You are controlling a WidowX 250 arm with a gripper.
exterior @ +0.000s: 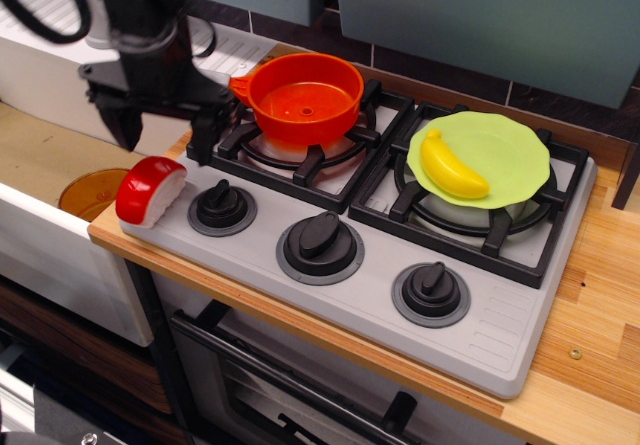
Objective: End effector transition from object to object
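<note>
My black gripper (pixel 163 137) hangs open just above and behind the red-topped sushi piece (pixel 150 191), which sits on the front left corner of the grey toy stove (pixel 380 310). One finger (pixel 128 127) is to the sushi's back left, the other (pixel 202 135) to its back right. Nothing is between the fingers. The yellow banana (pixel 452 166) lies on the lime-green plate (pixel 505 155) on the right burner, far from the gripper.
An orange pan (pixel 305 97) with a grey handle sits on the left burner, right beside the gripper. Three black knobs (pixel 320 244) line the stove front. A sink with an amber bowl in it lies to the left. Wooden counter (pixel 600 295) lies at the right.
</note>
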